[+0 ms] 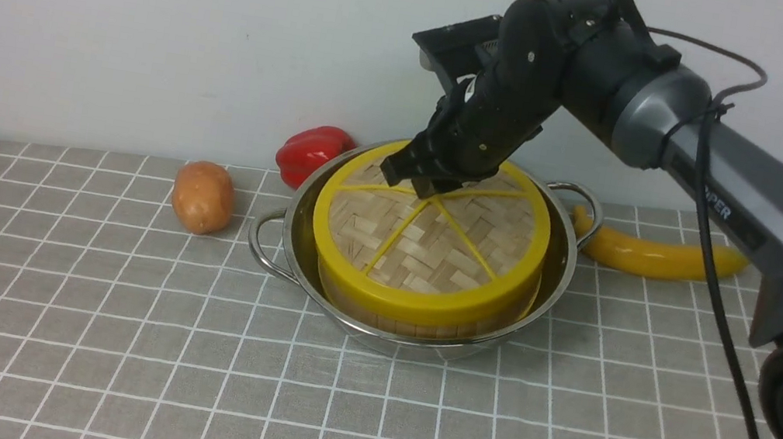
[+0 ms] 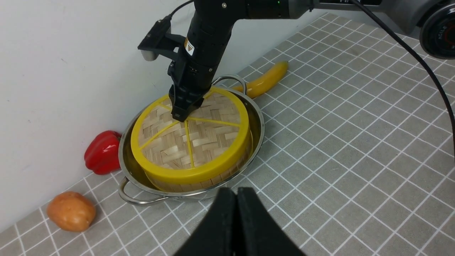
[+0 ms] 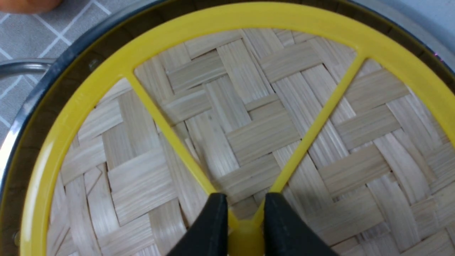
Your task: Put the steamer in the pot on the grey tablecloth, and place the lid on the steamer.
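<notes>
1. Left gripper: nearest the robot, low on the left, hovering over bare cloth. Jaws pressed together, nothing between them.
2. Grey tablecloth: lies flat across the whole work surface.
3. Pot: stands on the cloth at mid-depth, slightly right of centre, both loop handles clear.
4. Steamer: sits upright inside the pot. Only the slatted wall shows below the lid's rim; the contents are hidden.
5. Lid: rests on top of the steamer, covering it. Seating at the far edge cannot be confirmed.
6. Right gripper: reaches down from the right onto the lid's centre. Jaws are narrow and clamped on either side of the yellow knob.
7. Potato: on the cloth, left of the pot, apart from it.
8. Red pepper: behind the pot's left side, against the wall.
9. Banana: right of the pot, beside its right handle.
</notes>
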